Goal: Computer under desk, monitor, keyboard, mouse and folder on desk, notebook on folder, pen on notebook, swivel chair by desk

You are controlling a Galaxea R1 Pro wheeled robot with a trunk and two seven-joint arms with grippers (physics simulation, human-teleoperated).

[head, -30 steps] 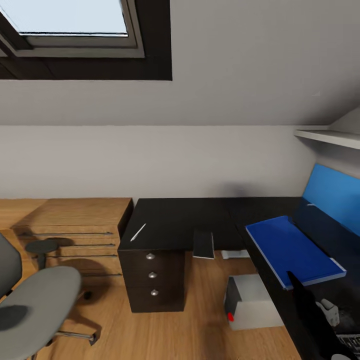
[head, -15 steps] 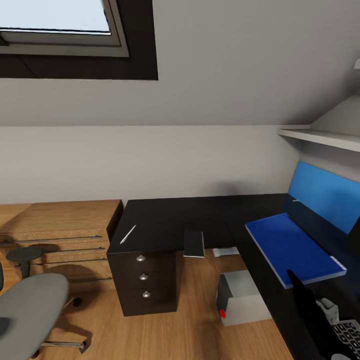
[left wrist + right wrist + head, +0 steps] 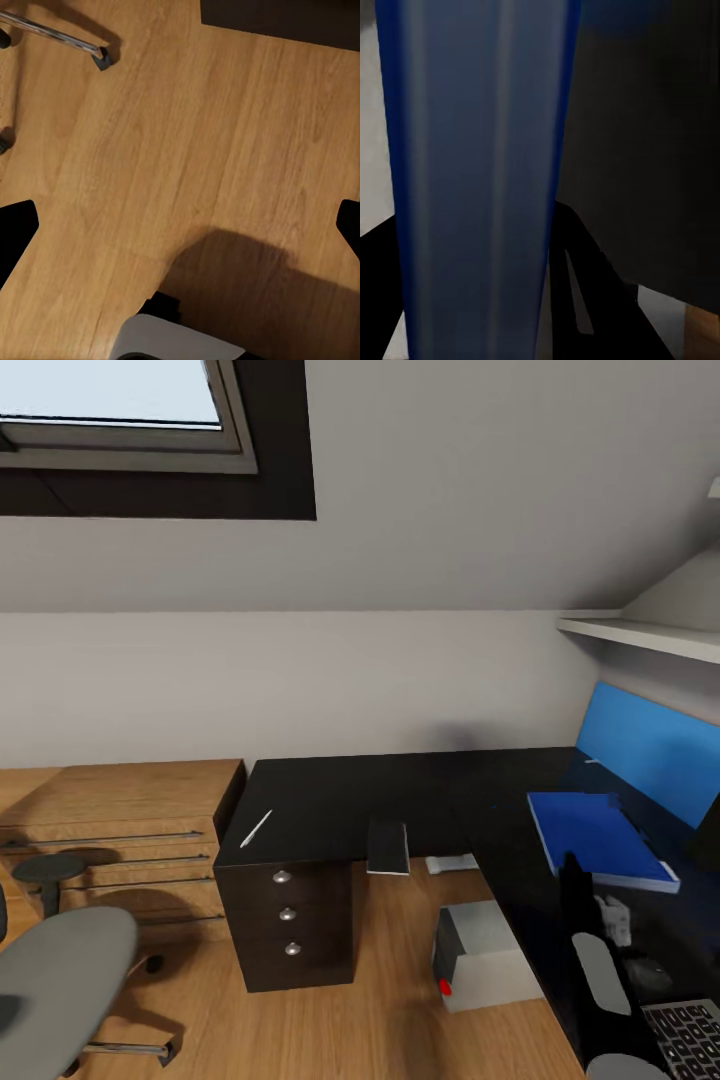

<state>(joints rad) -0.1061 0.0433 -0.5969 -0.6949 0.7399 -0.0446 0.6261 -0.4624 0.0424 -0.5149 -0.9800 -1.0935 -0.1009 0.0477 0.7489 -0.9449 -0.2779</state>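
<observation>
— While the right hand (image 3: 612, 916) hangs over the black tabletop (image 3: 400, 800), what has it got?
— It has hold of the blue folder (image 3: 598, 838) by its near edge; in the right wrist view the folder (image 3: 472, 180) runs out between its dark fingers (image 3: 585, 292), which are closed on it.
— And the left hand?
— Its fingertips (image 3: 15, 232) stand wide apart over the wood floor (image 3: 195, 150), holding nothing.
— Where are the other things?
— The pen (image 3: 256, 828) lies on the tabletop above the drawers (image 3: 287, 913); the notebook (image 3: 387, 847) overhangs the front edge. The computer (image 3: 485, 956) sits on the floor beneath, the keyboard (image 3: 688, 1035) at the near right, the swivel chair (image 3: 60, 990) well apart at the left.
</observation>
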